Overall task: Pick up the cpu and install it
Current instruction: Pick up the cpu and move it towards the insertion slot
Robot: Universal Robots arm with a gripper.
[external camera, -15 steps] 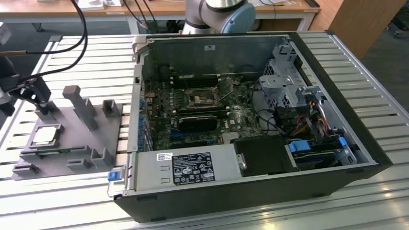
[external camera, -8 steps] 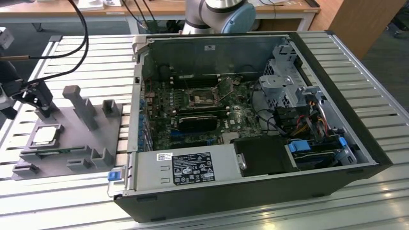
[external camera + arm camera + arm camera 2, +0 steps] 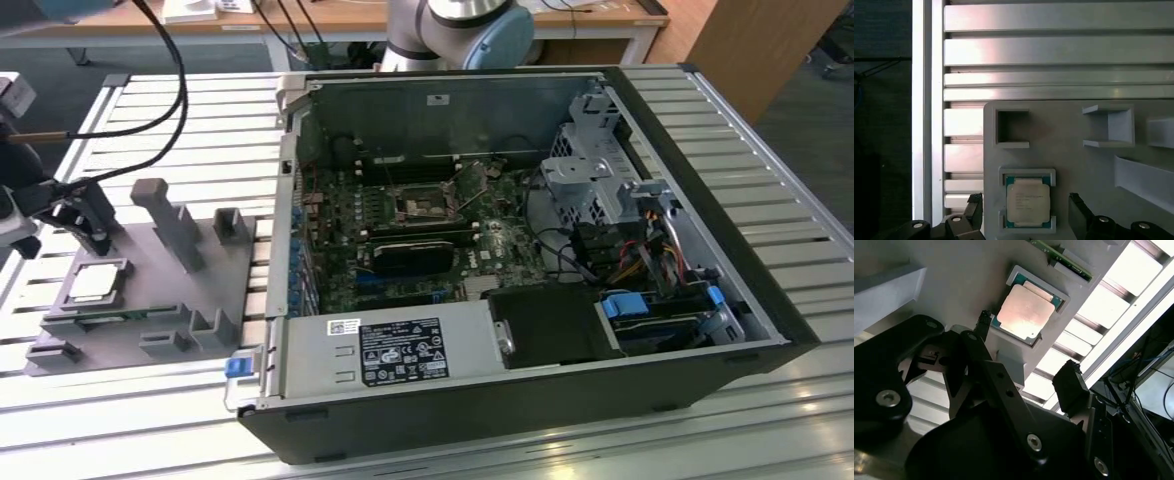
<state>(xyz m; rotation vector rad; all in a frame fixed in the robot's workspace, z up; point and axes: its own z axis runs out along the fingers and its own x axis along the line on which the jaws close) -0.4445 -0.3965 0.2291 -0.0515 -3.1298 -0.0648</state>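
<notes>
Here the cpu lies flat in a square recess of the grey tray, on the worktop to the exterior view's left of the open case. The claw hangs spread wide above it, fingers astride, holding nothing.

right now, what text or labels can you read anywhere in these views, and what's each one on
power supply label in the exterior view: dark print and symbols, too small to read.
small white sticker next to that label: too small to read.
cpu top plate in the first wrist view: faint lines of print, too blurred to read.
Nothing can be quoted.
</notes>
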